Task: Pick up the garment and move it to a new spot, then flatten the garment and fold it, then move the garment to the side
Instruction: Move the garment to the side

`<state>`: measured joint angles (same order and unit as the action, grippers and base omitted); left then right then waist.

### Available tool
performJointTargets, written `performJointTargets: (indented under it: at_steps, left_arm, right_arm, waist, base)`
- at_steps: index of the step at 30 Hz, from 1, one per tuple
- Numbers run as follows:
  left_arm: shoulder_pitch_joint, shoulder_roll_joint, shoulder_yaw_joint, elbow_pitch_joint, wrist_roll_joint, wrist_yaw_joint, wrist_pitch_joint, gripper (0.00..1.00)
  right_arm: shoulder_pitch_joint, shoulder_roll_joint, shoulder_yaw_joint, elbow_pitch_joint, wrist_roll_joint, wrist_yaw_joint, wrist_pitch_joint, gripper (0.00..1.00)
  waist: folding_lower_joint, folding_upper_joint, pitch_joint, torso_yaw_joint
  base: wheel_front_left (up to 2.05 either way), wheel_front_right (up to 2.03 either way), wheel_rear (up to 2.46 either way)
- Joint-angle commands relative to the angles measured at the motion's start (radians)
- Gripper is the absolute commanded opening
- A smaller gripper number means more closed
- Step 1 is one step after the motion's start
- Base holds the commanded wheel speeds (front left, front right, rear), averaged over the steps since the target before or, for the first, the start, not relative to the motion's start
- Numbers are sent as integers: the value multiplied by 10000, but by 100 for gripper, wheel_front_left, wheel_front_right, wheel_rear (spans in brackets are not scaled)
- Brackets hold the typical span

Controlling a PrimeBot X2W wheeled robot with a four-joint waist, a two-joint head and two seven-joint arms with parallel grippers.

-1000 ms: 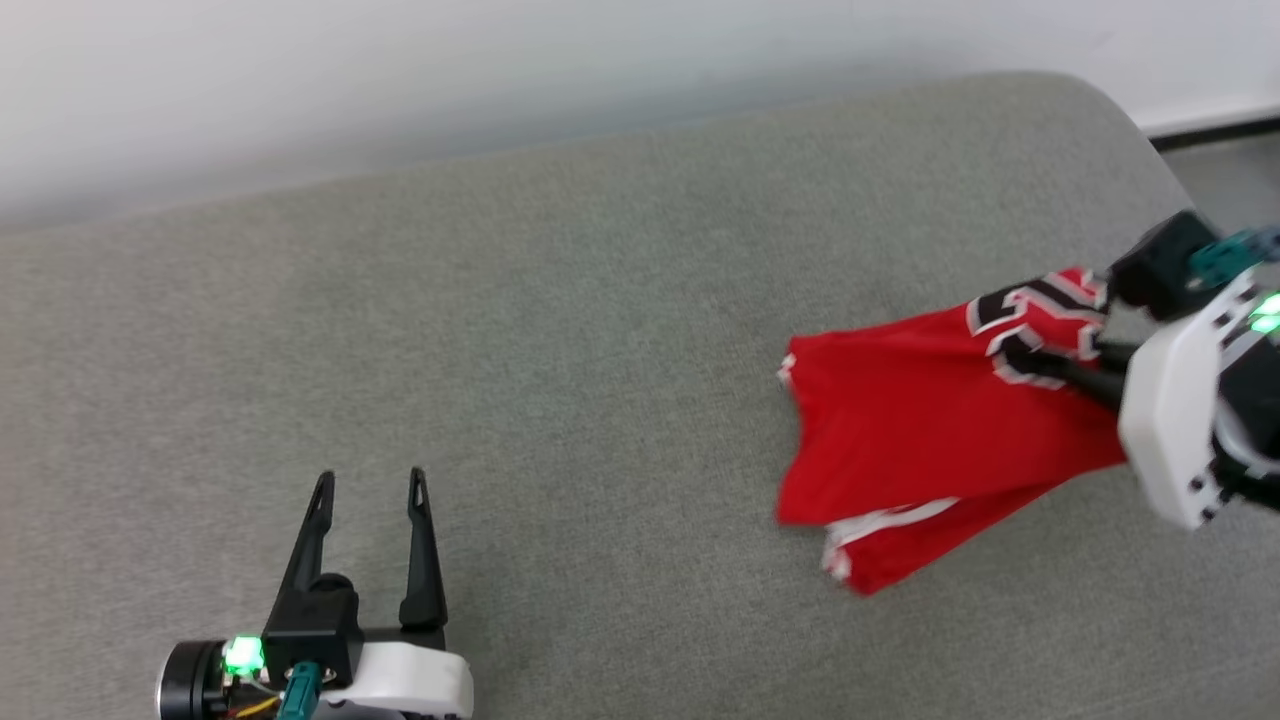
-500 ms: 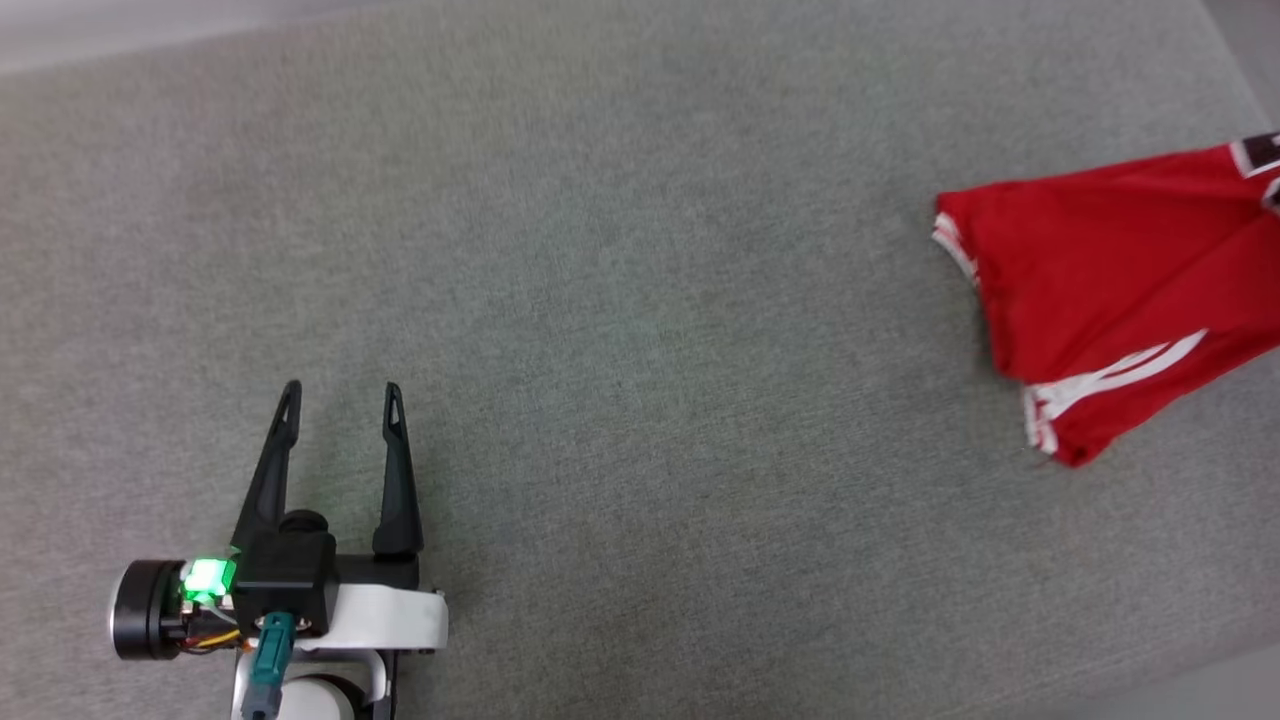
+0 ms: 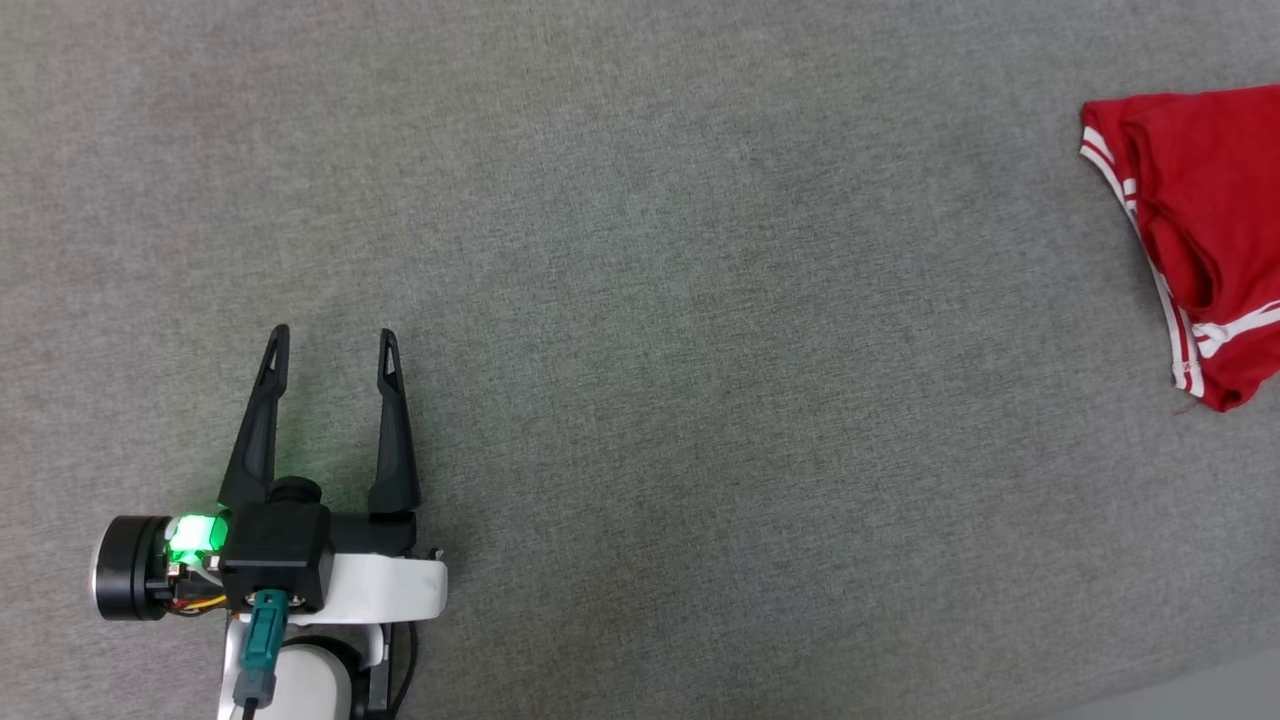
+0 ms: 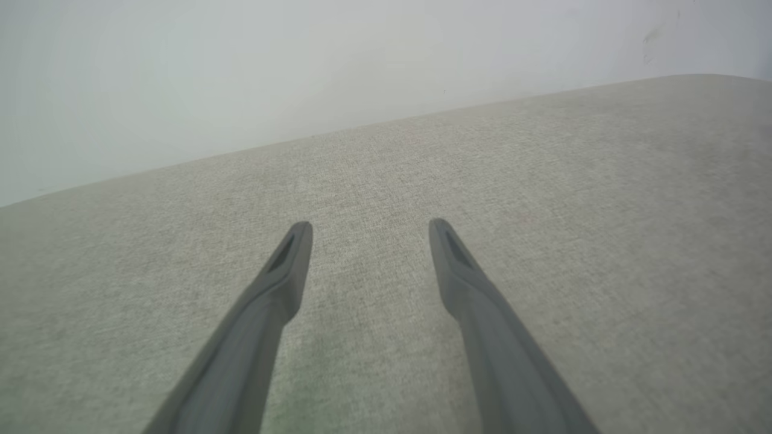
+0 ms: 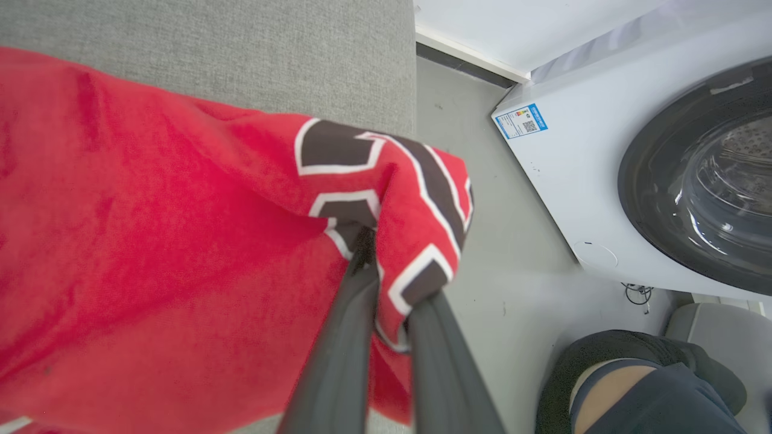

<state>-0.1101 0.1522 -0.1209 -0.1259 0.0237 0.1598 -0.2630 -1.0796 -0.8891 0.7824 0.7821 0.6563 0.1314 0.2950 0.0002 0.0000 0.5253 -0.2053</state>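
- Garment [image 3: 1205, 200] is way over at the right end of the big grey cushion [image 3: 640, 300], and the middle of the cushion looks like the obvious new spot.
- Most of the red cloth looks bunched and folded on itself, so I'd lift it high before swinging it over, otherwise it'll probably snag.
- Left gripper [image 3: 333, 340] sits spread wide, holding nothing, handy for catching a 2nd corner.
- Right gripper [image 5: 386, 274] is clamped on the dark lettering [image 5: 338, 144] patch. Just 1 pinch point, so go slow.
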Motion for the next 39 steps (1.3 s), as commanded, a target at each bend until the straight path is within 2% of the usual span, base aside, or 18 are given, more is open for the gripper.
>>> performJointTargets:
  at_steps: [1,2,3,7,10,17,20,21,25,29,34,39]
  left_arm:
    - [-74,21,-14,12,-9,52,-22,100]
    - [-36,3,-12,37,-43,93,-22,100]
    - [13,-22,-16,59,-78,119,-22,100]
    - [256,-146,-101,155,-181,239,-22,100]
    - [465,-238,-138,206,-267,333,-24,100]
    - [1113,-393,-149,188,-378,511,-22,100]
    - [1359,-456,-130,170,-440,550,-22,100]
    - [1440,-478,-123,162,-446,574,-22,100]
    - [1690,-532,-118,182,-522,576,-22,100]
    - [1873,-589,-106,290,-553,566,-22,100]
    - [2044,-666,-98,439,-609,496,-22,100]
    - [2190,-733,-68,591,-658,435,-22,100]
  right_arm:
    - [-87,109,-82,149,57,-15,-134,0]
    - [-82,216,-75,294,10,-15,-194,45]
    - [-126,272,-85,464,-105,-15,-285,100]
    - [-261,429,-73,1099,-623,-15,-585,100]
    - [-409,611,-200,1312,-1094,-15,-1326,100]
    - [-651,1354,-1466,1668,-2434,-15,-4789,100]
    - [-490,1931,-2369,1565,-3166,-13,-5514,100]
    - [-336,2095,-2712,1338,-3439,-13,-5577,100]
    - [869,2949,-4565,-1011,-4474,-15,-5587,100]
    - [2421,4143,-6082,-3426,-5302,-13,-5592,100]
    - [4253,5343,-6487,-5160,-5716,-13,-5595,100]
    - [5842,6214,-6672,-5708,-5633,-13,-5596,100]
  waist:
    - [-2,0,-101,16]
    - [-2,0,-197,13]
    - [-2,0,-306,15]
    - [-2,0,-950,114]
    - [-2,0,-1516,227]
    - [-2,0,-2500,501]
    - [-2,0,-2796,660]
    - [-2,0,-2882,709]
    - [-2,0,-3160,919]
    - [-2,0,-3479,1138]
    - [-2,0,-3844,1420]
    - [-2,0,-4145,1676]
  base:
    - [0,0,0]
    - [0,0,0]
    - [0,0,0]
    - [0,0,0]
    - [0,0,0]
    - [0,0,0]
    - [0,0,0]
    - [0,0,0]
    - [0,0,0]
    - [0,0,0]
    - [0,0,0]
    - [0,0,0]
